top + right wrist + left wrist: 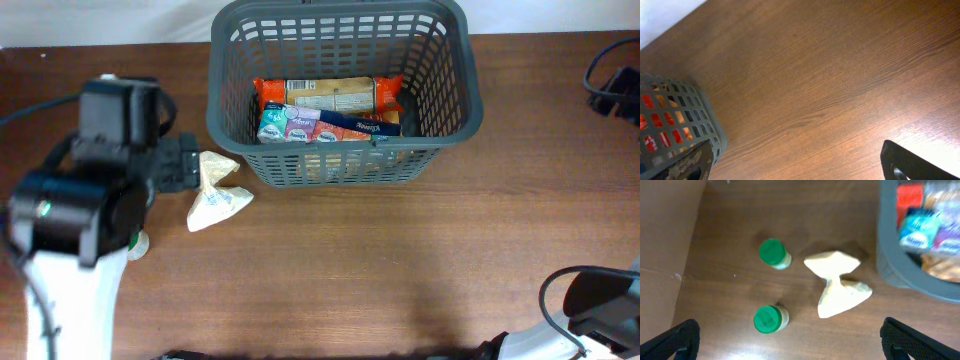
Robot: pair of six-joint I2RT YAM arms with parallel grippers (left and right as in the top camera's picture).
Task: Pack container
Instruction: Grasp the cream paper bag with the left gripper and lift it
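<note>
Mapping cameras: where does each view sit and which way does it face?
Overhead: above the table, straight down on the container; left arm, right arm show.
Left wrist: above the pouch and two green-lidded jars, facing down; left hand's fingertips show.
Right wrist: well above the table, facing bare table; right hand's finger shows.
All three share the container.

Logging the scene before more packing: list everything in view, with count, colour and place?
container: one, dark grey, far middle of table
packet: one, orange, inside container
small packs: count unclear, teal and pink, inside container
blue pack: one, dark blue, inside container
pouch: one, cream, on table left of container
jars: two, green lids, on table beside pouch
table: one, brown
cables: unclear, black, far right
left pincer: one, black, open above jars and pouch
right pincer: one, black, open over bare table
</note>
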